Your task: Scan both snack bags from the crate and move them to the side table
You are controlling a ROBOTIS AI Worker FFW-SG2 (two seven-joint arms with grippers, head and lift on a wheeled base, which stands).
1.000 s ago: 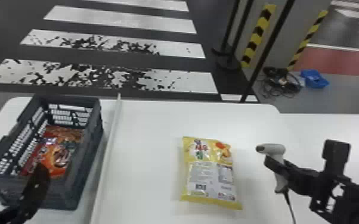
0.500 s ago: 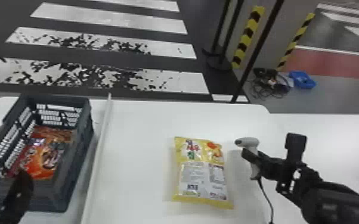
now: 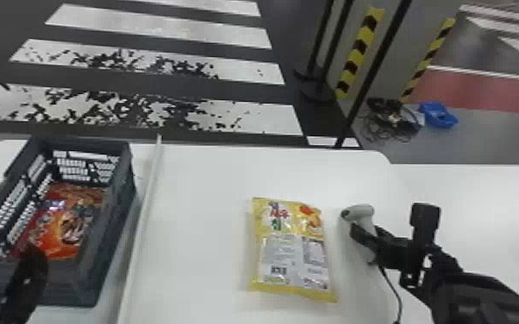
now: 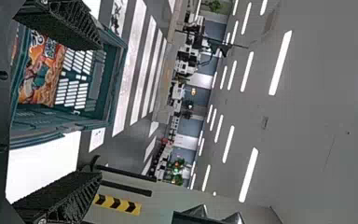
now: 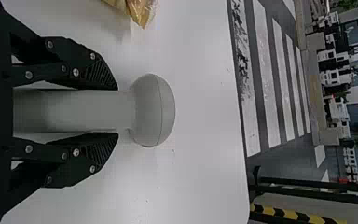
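Near left, beside the crate (image 3: 110, 245): left gripper (image 3: 29, 280), fingers spread wide. Near right: right gripper (image 3: 364, 239), fingers closed on both sides of the handle of the scanner (image 3: 360, 212), with cable (image 3: 394, 286) trailing nearward. Just left of the scanner: yellow snack bag (image 3: 291, 250), flat on the white table (image 3: 202, 241), barcode uppermost. Inside the crate: red-orange snack bag (image 3: 67, 228). Between crate and yellow snack bag: pale strip (image 3: 144, 215), running lengthwise. Beyond, on the floor: striped crossing (image 3: 245, 116) and blue object (image 3: 439, 115).

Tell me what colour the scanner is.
The scanner is light grey, seen best in the right wrist view.
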